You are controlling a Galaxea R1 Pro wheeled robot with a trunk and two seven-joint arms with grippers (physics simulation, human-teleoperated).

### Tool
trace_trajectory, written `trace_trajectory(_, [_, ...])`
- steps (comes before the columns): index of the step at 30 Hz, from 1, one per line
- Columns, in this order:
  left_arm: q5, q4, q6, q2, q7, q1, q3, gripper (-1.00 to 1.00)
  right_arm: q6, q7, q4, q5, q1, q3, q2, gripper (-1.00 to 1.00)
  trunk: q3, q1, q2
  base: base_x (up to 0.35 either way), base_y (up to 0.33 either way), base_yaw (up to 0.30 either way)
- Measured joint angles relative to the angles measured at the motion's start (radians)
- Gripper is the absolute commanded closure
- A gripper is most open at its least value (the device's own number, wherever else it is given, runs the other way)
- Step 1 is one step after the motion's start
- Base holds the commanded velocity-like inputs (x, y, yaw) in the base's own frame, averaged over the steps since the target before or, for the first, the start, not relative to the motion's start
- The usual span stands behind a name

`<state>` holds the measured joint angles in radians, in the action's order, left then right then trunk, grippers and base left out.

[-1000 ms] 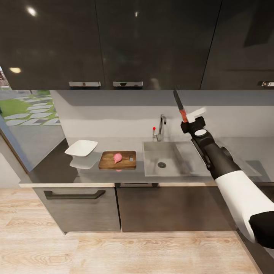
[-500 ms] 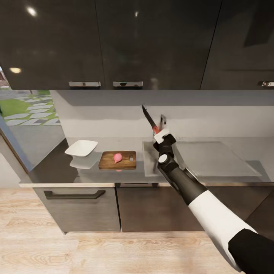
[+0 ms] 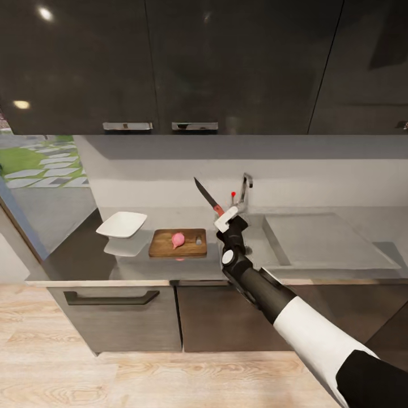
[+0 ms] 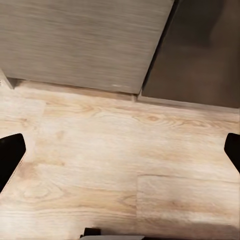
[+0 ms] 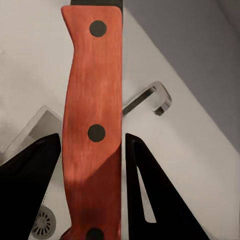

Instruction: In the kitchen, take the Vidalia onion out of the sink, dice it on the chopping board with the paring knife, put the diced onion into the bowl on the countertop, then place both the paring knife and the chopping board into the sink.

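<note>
Since half a second ago the right arm has swung further left along the countertop [image 3: 79, 255], and the right gripper [image 3: 225, 218] now hangs over the left edge of the sink [image 3: 317, 241], nearer the chopping board [image 3: 178, 243] than before. A full second ago it stood well to the right, above the drainboard. The head camera has shifted a little too, so the small slide of the cabinets and counter across the head view is not a move of those things.

The right gripper is clamped on the paring knife [image 3: 208, 198]; in the right wrist view the red-orange handle [image 5: 94, 125] sits between the two dark fingers [image 5: 30, 185], with three dark rivets showing. The blade points up and to the left, tilted, above the counter between board and faucet [image 3: 243, 190] (the faucet's small red knob shows just beside the gripper).

The Vidalia onion [image 3: 178, 239] lies whole on the chopping board, toward its middle, and the grey counter shows through the handle cut-out at the board's right side. The white bowl [image 3: 121, 224] stands left of the board, near it but apart.

The left gripper [image 4: 120, 150] points at the wooden floor [image 4: 125, 160] before the cabinet fronts, its fingertips [image 4: 10, 155] well apart and holding nothing.
</note>
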<state>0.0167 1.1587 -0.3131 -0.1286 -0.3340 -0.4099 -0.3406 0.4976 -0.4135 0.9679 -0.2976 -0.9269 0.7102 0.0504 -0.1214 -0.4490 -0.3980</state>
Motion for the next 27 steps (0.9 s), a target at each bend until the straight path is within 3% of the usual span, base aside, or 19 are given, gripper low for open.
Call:
trace_trajectory(12, [0.0,0.001,0.0,0.002,0.0,0.0,0.0,-1.0,0.028,-0.009,-0.006,0.002,0.07,0.017,0.008,1.0,-0.005,0.0,0.0,0.224,0.175,0.0])
trace_trajectory(27, [0.0,-0.001,0.0,0.004,-0.001,0.0,0.001,-1.0,0.03,-0.009,-0.008,0.001,0.1,0.024,0.044,1.0,-0.028,0.0,0.0,0.025,0.044,0.0])
